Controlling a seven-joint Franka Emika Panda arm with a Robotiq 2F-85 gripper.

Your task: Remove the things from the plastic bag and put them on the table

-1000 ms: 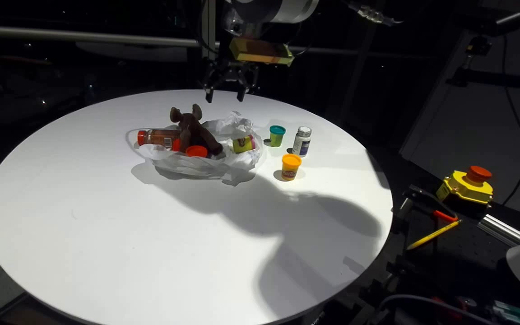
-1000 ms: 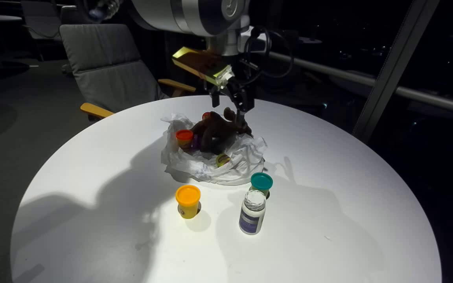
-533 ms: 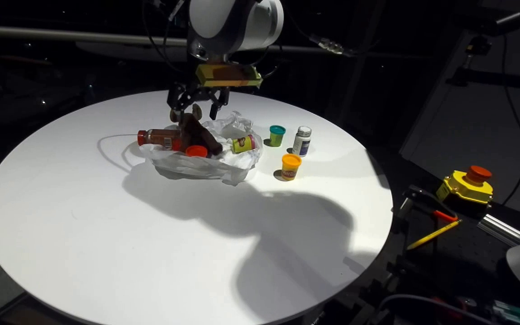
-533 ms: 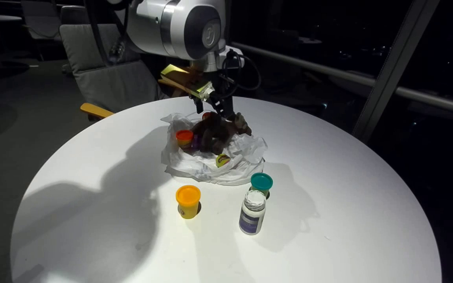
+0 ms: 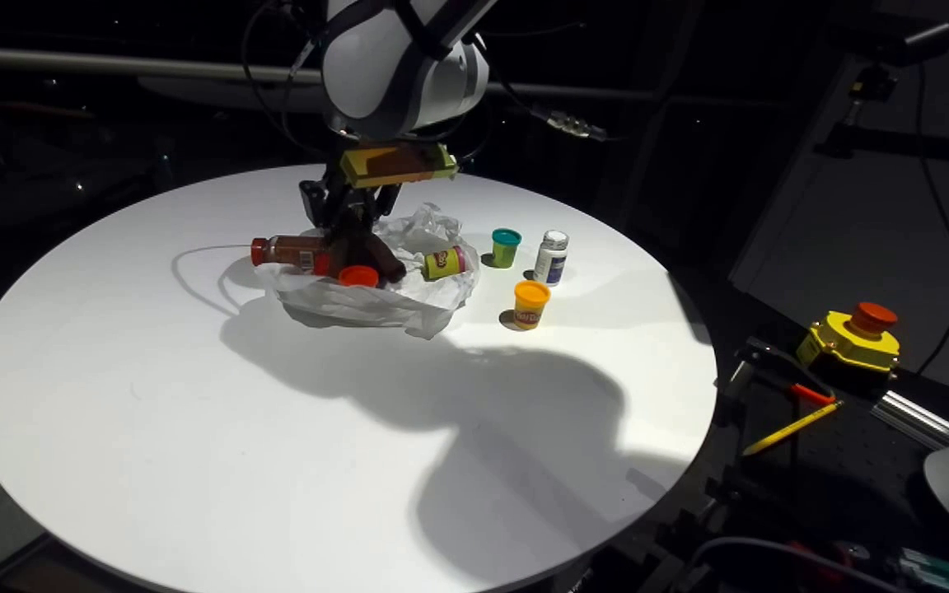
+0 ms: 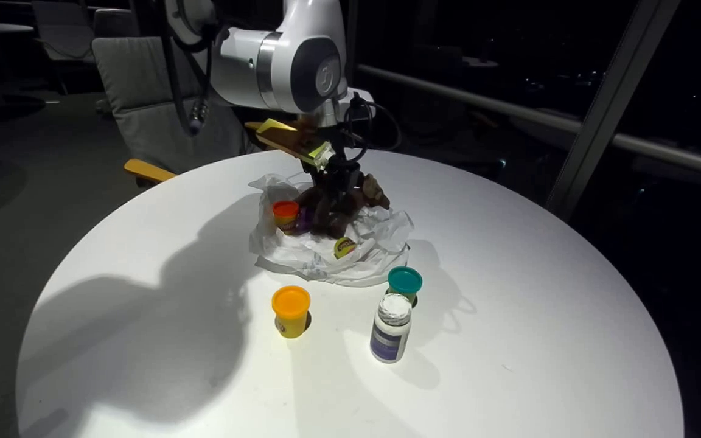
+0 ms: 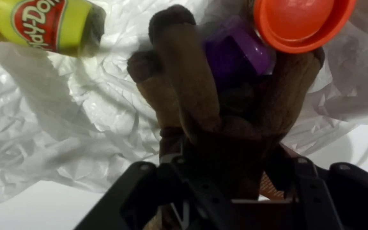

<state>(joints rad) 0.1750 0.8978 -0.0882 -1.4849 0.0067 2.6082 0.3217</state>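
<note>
Brown plush animal (image 7: 200, 105) in plastic bag (image 6: 308, 261), well in from edge of round desk (image 5: 194, 412). Trunk directly under tool (image 7: 227, 166); jaws part-way apart astride it, can't tell if gripping. Legs run crosswise to jaws; pinch should bite the narrow way. Red-lidded tub (image 7: 302, 19) just beside; yellow Play-Doh tub (image 7: 43, 25) farther, on its side. Toward right edge, in an exterior view: orange Play-Doh tub (image 5: 528, 308), pill bottle (image 5: 551, 260).

Counter (image 5: 153, 453) was round and white. A crumpled white plastic bag (image 5: 351, 306) sat on it, spread open. Near the bag, three items stood upright: teal-lidded tub (image 5: 506, 249), white bottle (image 5: 551, 259) with purple-blue label, orange-lidded tub (image 5: 528, 306). Bottle was just beside the teal-lidded tub; orange-lidded one stood apart from both.
</note>
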